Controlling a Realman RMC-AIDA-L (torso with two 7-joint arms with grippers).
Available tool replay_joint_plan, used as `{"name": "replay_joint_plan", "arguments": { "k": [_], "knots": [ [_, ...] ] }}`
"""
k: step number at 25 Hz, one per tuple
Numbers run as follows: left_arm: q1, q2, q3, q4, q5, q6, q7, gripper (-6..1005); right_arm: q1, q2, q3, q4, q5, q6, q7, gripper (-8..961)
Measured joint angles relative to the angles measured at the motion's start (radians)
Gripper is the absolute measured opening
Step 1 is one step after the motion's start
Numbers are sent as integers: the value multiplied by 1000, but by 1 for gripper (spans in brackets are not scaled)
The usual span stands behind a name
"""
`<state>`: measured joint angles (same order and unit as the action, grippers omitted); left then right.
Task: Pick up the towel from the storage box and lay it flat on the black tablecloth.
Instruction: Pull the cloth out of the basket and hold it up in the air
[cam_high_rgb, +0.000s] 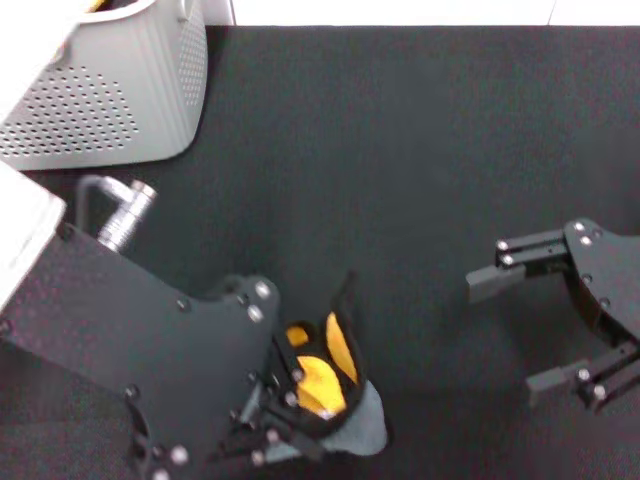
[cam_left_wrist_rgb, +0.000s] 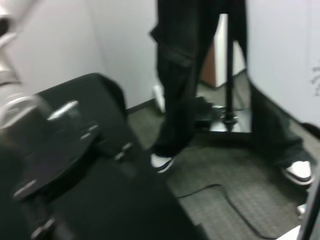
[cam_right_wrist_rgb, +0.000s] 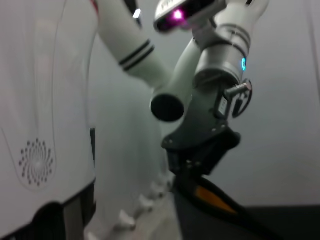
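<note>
In the head view my left gripper (cam_high_rgb: 280, 415) is near the front edge, shut on the towel (cam_high_rgb: 335, 385). The towel hangs bunched from the gripper, showing yellow-orange folds, a grey face and black edging, just over the black tablecloth (cam_high_rgb: 400, 150). The light grey storage box (cam_high_rgb: 120, 95) stands at the far left corner, well behind the left arm. My right gripper (cam_high_rgb: 522, 330) hovers open and empty over the cloth at the right, apart from the towel. The right wrist view shows the left gripper (cam_right_wrist_rgb: 200, 152) with the towel (cam_right_wrist_rgb: 212, 198) hanging below it.
A person's legs (cam_left_wrist_rgb: 175, 100) and a stand (cam_left_wrist_rgb: 229, 75) are on the floor beyond the table edge in the left wrist view. A white surface (cam_high_rgb: 400, 10) borders the tablecloth at the far side. Bare black cloth spreads between the two grippers.
</note>
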<state>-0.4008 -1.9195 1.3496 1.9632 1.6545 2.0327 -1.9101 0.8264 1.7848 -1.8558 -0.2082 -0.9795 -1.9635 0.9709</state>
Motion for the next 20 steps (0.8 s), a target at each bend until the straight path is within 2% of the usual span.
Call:
{"name": "replay_joint_plan", "arguments": {
  "k": [4,11,15,20],
  "knots": [
    [-15,-39,14,1,6,0,-3,9,70,-32,0,-8,-32,29,2,813],
    [-56,-63,10,-80,6,-2,-3,9,145,-76,4,-79,-125,31,29,810],
    [-81,-75,32,-166,11,-1,7,10,154,-81,23,-145,-211,27,57,810],
    [-83,-79,72,-231,16,0,46,10,137,-62,133,-210,-373,25,67,810]
  ]
}}
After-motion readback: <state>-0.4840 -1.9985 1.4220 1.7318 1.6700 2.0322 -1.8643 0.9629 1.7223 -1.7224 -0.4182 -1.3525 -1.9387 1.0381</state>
